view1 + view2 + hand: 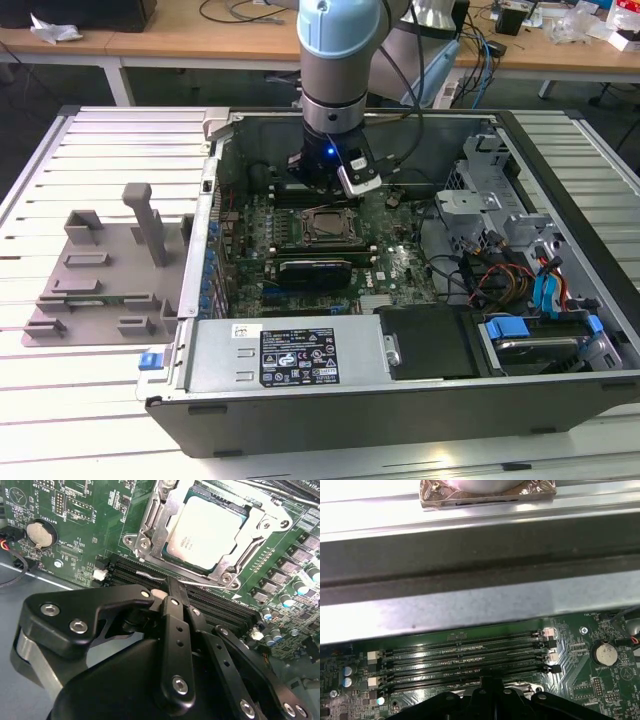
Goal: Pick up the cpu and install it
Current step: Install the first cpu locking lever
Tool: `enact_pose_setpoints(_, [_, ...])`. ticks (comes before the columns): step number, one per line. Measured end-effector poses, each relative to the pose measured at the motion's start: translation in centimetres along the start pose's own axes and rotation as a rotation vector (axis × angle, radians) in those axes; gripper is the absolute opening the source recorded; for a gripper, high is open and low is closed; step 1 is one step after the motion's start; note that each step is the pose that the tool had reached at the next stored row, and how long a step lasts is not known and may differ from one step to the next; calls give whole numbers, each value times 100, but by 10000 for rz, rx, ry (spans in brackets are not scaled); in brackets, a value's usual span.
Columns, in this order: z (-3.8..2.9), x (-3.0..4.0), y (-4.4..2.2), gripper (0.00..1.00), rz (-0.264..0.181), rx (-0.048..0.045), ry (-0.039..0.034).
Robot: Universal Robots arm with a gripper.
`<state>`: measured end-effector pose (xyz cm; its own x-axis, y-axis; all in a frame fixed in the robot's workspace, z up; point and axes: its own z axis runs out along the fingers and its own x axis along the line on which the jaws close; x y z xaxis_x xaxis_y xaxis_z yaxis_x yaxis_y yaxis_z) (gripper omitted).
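**Gripper above the memory slots, cpu lying in its socket**

In the second wrist view we see the gripper [167, 587] from behind: its black fingers [175, 602] come together to one narrow tip, so we judge them closed or nearly closed, and we see nothing held between them. The tip hangs over the memory slots [210, 602], just beside the near edge of the socket frame [150, 535]; whether it touches the thin wire lever [150, 575] there, we cannot tell.

The cpu [207, 532] lies inside the socket frame, its silvery top plate up, and the metal frame surrounds it. In the exterior view the socket [327, 226] is in the middle of the motherboard [400, 262], just in front of the gripper [330, 190].

Around it we find a round coin battery [40, 532] on the green board, rows of small capacitors [295, 587], and the four long memory slots [465, 657] in the first wrist view, with the grey wall of the computer case [470, 605] behind them. On the exterior view's left, outside the case [400, 410], a grey plastic fixture [100, 275] with upright blocks stands on the slatted table [100, 420]. Cables [500, 275] lie on the exterior view's right side of the case.

The arm [340, 60] comes down almost vertically into the open case, with the wrist over the far part of the board.
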<state>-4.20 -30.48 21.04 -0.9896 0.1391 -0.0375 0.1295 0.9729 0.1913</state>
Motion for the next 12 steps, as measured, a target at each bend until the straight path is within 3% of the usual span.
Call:
enact_pose_setpoints(10, [94, -3, -18, 11, 220, 198, -67])
enact_pose_setpoints(12, [115, -6, -21, 11, 270, 277, -90])
